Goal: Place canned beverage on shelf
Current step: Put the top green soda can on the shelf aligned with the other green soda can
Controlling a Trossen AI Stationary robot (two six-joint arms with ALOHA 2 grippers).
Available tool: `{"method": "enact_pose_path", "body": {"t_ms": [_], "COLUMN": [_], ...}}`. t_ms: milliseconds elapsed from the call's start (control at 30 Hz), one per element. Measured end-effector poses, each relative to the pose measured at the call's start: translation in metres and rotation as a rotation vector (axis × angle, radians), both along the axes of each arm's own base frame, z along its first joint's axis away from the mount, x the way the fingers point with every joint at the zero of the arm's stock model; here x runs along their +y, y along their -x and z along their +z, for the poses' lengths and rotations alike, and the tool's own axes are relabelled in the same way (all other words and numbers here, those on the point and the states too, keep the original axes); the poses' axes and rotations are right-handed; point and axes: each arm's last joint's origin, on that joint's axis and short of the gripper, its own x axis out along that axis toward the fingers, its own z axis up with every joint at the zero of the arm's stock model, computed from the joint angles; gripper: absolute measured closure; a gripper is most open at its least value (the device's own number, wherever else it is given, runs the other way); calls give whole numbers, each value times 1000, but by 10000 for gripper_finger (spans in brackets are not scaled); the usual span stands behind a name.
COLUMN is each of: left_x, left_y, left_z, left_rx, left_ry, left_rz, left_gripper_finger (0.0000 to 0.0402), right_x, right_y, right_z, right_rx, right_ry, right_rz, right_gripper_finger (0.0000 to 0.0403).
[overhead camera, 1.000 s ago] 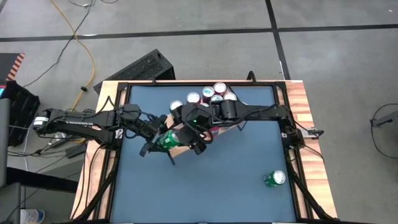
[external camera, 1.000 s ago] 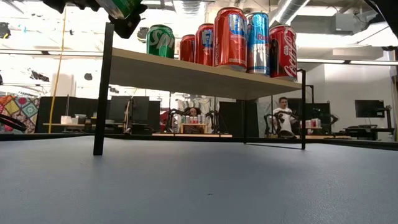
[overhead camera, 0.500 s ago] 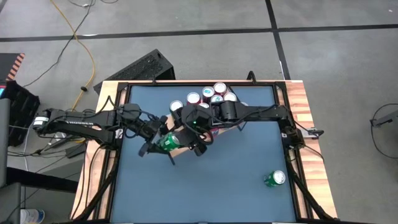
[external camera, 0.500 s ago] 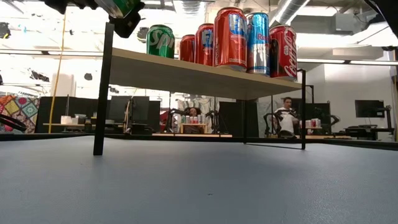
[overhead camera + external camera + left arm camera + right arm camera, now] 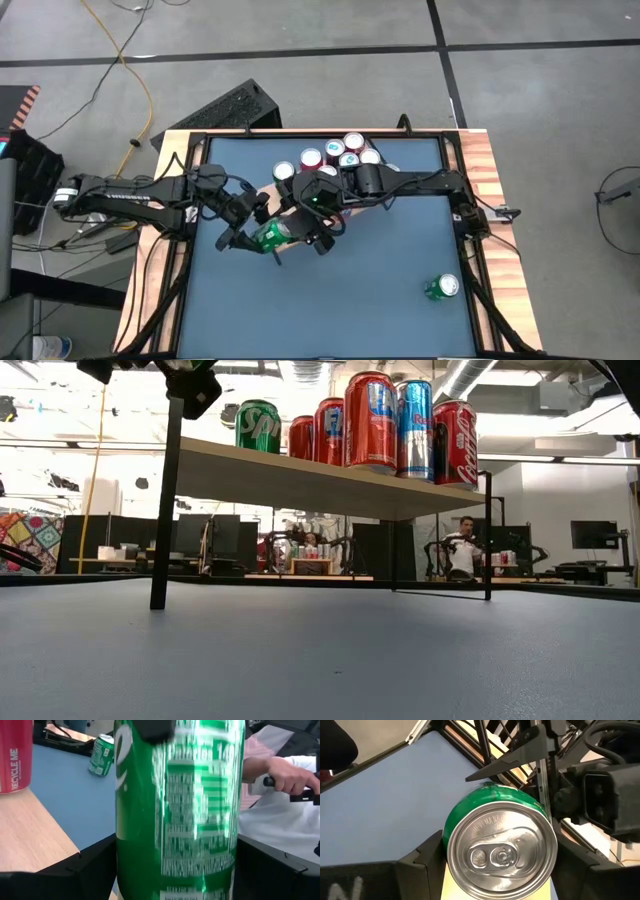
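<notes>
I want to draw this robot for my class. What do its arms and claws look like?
Both arms are black and jointed, with thin black cables looping beside them. The left arm has a white band near its base. The left gripper and right gripper each have two dark, flat, angular fingers.

Robotics lab inside an open-plan office.

A wood-edged dark blue tabletop point(image 5: 390, 250) is set on a grey tiled floor point(image 5: 540, 100) crossed by a yellow cable point(image 5: 130, 70); beyond it, dark computer monitors point(image 5: 592, 535), desks and a seated person point(image 5: 461, 550) are seen under exposed ceiling ducts point(image 5: 465, 375).
</notes>
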Motion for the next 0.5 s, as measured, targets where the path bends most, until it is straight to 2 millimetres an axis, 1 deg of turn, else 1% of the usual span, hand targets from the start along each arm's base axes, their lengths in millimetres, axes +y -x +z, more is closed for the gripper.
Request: {"method": "enact_pose_path", "body": {"t_ms": [333, 500], "left_x": [6, 5], "left_y": [0, 1], "left_z": [-1, -2], "left_rx": [26, 51], "left_ry": [18, 37], "left_rz": [44, 42], "left_gripper_finger": [60, 60], "right_x": [8, 8], "right_y": [12, 20], "right_z": [4, 6], "right_rx": [53, 97], "right_ry": [-2, -20], "right_rz": [-3, -19], "right_gripper_finger": [141, 137]}}
